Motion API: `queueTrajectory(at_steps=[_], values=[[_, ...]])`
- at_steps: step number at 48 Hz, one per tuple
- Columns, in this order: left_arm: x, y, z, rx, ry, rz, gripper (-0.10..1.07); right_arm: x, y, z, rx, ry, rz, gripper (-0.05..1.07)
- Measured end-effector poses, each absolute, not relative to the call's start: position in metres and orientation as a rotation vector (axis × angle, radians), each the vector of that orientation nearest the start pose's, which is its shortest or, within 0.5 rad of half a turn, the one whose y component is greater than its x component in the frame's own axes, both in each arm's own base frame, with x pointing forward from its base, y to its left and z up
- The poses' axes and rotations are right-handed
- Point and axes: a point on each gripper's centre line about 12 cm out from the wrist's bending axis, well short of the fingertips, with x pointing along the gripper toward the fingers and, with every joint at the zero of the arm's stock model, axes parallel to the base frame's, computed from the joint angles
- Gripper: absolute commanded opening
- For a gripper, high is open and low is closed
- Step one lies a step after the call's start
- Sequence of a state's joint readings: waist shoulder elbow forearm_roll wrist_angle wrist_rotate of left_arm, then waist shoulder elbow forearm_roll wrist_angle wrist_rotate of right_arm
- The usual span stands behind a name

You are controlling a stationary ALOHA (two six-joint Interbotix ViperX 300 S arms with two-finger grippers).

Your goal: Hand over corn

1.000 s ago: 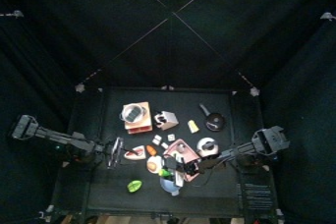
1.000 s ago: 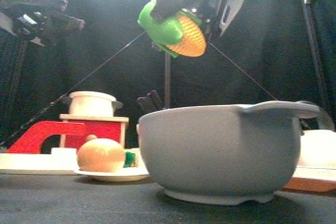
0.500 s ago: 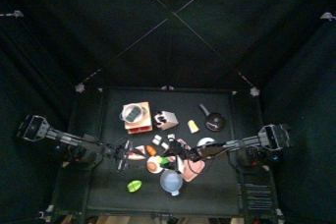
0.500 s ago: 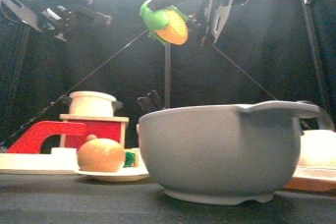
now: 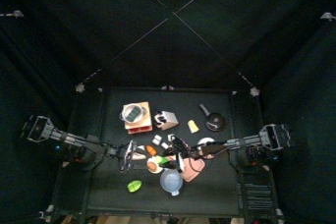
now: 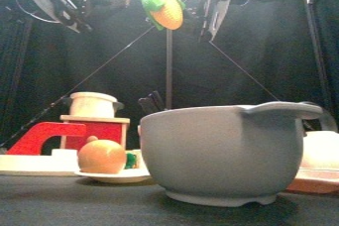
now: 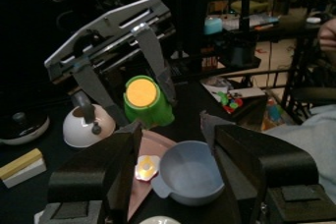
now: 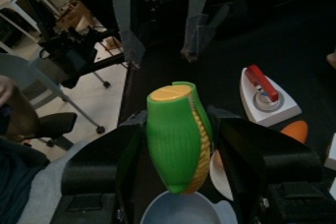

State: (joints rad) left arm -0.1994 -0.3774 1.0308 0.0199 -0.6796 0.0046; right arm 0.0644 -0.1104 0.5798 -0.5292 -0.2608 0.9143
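Observation:
The corn (image 6: 163, 9), yellow with green husk, hangs high above the table with my right gripper (image 6: 179, 7) shut on it. The right wrist view shows the corn (image 8: 178, 138) upright between the right gripper's (image 8: 180, 159) jaws. My left gripper (image 6: 82, 10) stands open just left of the corn, apart from it. In the left wrist view the corn (image 7: 141, 97) faces the open left gripper (image 7: 174, 157), a short way beyond its jaws. From above, the two grippers face each other across a gap over the table's front half, left gripper (image 5: 140, 150) and right gripper (image 5: 184, 150).
A large grey bowl (image 6: 232, 156) stands near the table's front edge. Left of it are a plate (image 6: 113, 175) bearing a round orange thing (image 6: 102, 155) and a red-and-white toy (image 6: 73, 131). Several more toys (image 5: 136, 116) lie behind on the table.
The right gripper has carried the corn up and to the left. The left gripper has risen and swung in toward it, opening slightly wider.

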Motion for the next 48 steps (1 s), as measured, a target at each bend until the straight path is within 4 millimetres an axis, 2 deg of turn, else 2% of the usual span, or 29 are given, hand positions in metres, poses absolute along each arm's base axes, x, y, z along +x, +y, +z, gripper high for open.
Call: queueTrajectory(at_steps=[6, 17, 23, 37, 48], values=[[0.298, -0.062, 0.246, 0.038, -0.027, -0.215, 1.03, 0.406, 0.042, 0.268, 0.409, 0.269, 0.151, 0.74], [0.298, -0.072, 0.247, 0.202, -0.074, -0.288, 1.03, 0.400, 0.044, 0.258, 0.397, 0.284, 0.166, 0.74], [0.300, -0.076, 0.238, 0.250, -0.060, -0.316, 1.03, 0.395, 0.045, 0.247, 0.381, 0.311, 0.174, 0.74], [0.330, -0.085, 0.225, 0.401, -0.035, -0.345, 1.03, 0.386, 0.048, 0.230, 0.370, 0.359, 0.179, 0.74], [0.341, -0.083, 0.222, 0.497, 0.034, -0.331, 1.03, 0.380, 0.057, 0.220, 0.414, 0.403, 0.166, 0.74]])
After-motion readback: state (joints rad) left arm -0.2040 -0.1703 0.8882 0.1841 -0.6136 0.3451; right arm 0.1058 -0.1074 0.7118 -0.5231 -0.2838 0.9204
